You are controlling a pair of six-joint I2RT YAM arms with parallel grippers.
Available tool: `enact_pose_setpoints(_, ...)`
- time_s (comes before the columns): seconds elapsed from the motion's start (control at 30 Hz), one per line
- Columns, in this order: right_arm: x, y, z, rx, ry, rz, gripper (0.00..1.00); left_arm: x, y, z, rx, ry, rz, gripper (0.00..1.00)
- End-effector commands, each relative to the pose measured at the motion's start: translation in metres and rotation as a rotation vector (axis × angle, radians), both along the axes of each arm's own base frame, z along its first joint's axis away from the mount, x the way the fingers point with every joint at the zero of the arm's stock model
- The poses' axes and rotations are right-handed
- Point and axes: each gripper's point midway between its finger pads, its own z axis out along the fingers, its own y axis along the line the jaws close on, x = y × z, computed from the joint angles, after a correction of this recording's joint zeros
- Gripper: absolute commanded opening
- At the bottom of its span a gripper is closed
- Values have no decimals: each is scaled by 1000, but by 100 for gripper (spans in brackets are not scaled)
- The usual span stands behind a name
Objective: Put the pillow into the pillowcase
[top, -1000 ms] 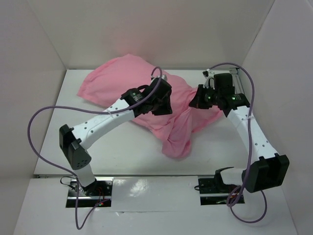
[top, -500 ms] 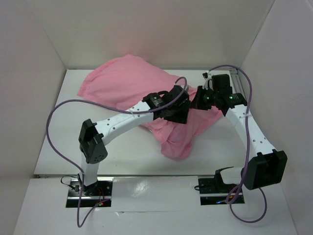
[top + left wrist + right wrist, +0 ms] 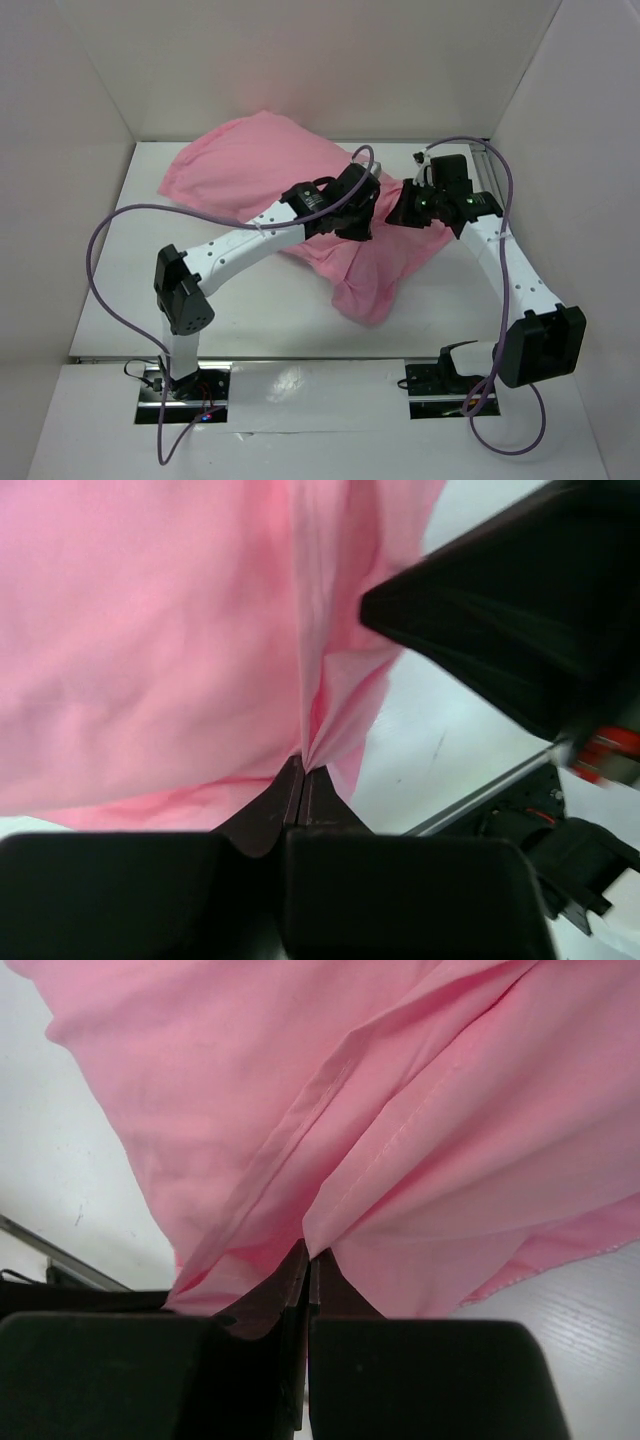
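1. Nearest me, both arms rise from the near edge of the table [image 3: 250,320]. A purple cable [image 3: 100,240] loops wide off the left arm.
2. Just past that, between the two arms, a loose lobe of the pillowcase [image 3: 365,290] droops toward me and lies crumpled on the table top.
3. Above that lobe, the left gripper [image 3: 362,225] reaches in from the left. In my left wrist view its jaws are clenched together on the pillowcase. A thin pinch of pink cloth rises straight out from between the tips, and the cloth fans out wide beyond them.
4. The right gripper [image 3: 400,212] sits close beside the left one. I cannot tell whether the two touch. Its black body fills the upper right of my left wrist view.
5. My right wrist view shows the right gripper's jaws pressed tight on the pillowcase too. They pinch a layered fold with a stitched hem [image 3: 385,1145] running up and away from the tips. White table shows at the left of that view.
6. Further off, the main body of the pillowcase spreads away to the far left. It is rounded and plump there and ends near the back wall [image 3: 300,60].
7. I cannot pick out the pillow in any view. Whether it fills that plump far part, I cannot tell.
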Motion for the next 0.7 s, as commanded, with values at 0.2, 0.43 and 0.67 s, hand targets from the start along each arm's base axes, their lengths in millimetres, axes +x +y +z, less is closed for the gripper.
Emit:
enact_pose_setpoints(0.2, 12, -6, -6, -23, -19, -36, 0, -10, 3, 50, -104, -53, -31, 4)
enact_pose_setpoints(0.43, 28, -11, -7, -13, -25, -99, 0, -8, 2, 36, -70, -44, -44, 37)
enact_pose_setpoints(0.67, 38, -17, -4, -21, -38, -137, 0, 1, 3, 27, -25, -66, -30, 56)
